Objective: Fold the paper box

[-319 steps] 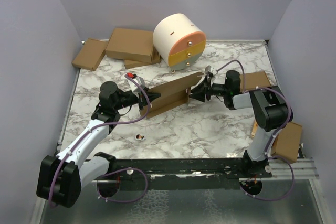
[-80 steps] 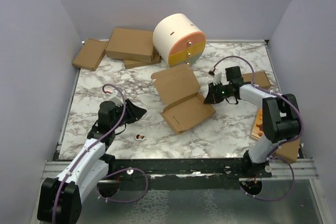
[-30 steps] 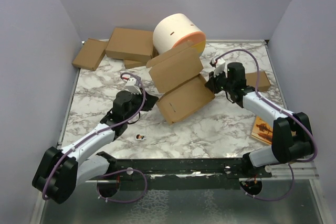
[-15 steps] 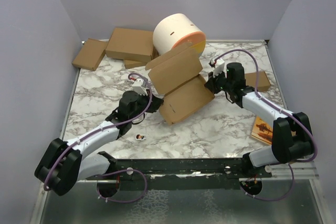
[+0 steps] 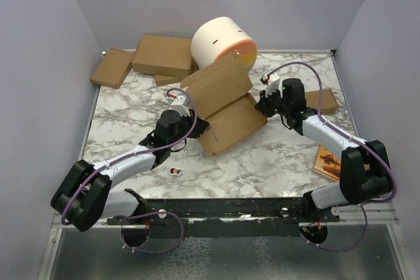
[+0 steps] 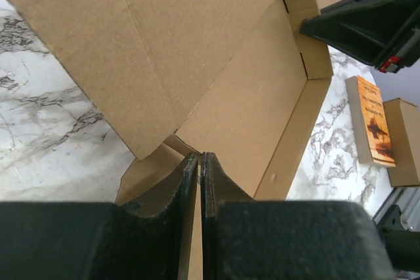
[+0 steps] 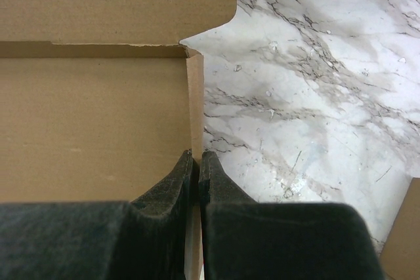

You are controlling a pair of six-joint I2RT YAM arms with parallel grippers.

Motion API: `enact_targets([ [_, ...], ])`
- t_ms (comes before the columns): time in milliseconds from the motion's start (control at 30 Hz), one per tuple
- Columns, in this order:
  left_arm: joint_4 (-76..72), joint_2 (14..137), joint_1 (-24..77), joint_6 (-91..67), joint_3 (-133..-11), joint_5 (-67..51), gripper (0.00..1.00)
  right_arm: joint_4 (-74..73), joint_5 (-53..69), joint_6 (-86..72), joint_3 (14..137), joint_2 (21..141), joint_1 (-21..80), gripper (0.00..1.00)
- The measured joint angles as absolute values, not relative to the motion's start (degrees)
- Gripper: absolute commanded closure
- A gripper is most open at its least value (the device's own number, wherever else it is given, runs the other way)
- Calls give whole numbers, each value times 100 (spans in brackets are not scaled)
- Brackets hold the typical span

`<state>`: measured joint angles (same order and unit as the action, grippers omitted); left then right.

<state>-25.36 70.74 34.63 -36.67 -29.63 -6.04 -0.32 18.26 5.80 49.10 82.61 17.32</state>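
Seen from overhead, a brown paper box [image 5: 230,119] was held in the centre of the frame above a marble-patterned worktop [image 5: 275,162], with a robot arm reaching in from either side.

The box was partly formed. Its lower half made a shallow tray [image 5: 235,128] held up off the worktop. The wrist views showed at least one side wall standing upright along the tray's edge. The lid [image 5: 220,86] stood open, tilted up and back toward a white round drum [image 5: 222,45] at the upper centre of the frame.

The left hand [image 5: 191,124] was at the box's left edge. In its own camera the two fingers were pressed almost together with a thin strip of cardboard between them, so it appeared to be pinching a flap at the tray's corner. The right hand [image 5: 262,105] was at the box's right edge, its fingers likewise narrow and pinched on the upright side wall.

By this reading the task was roughly midway. The tray had taken shape, but the lid was not yet lowered and its flaps were not tucked in.

Flat brown cartons [image 5: 164,56] lay at the upper left, and a book [image 5: 328,162] lay near the right edge.
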Motion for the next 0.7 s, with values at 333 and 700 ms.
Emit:
enact_targets([
  [333, -2764, 7400, 3463, -3645, -3170, -281, 80, -32, 1822, 567, 4910, 8261, 1754, 99],
  [700, -3009, 7782, 3463, -3629, -3262, -115, 76, -32, 1811, 558, 4910, 8261, 1763, 99],
])
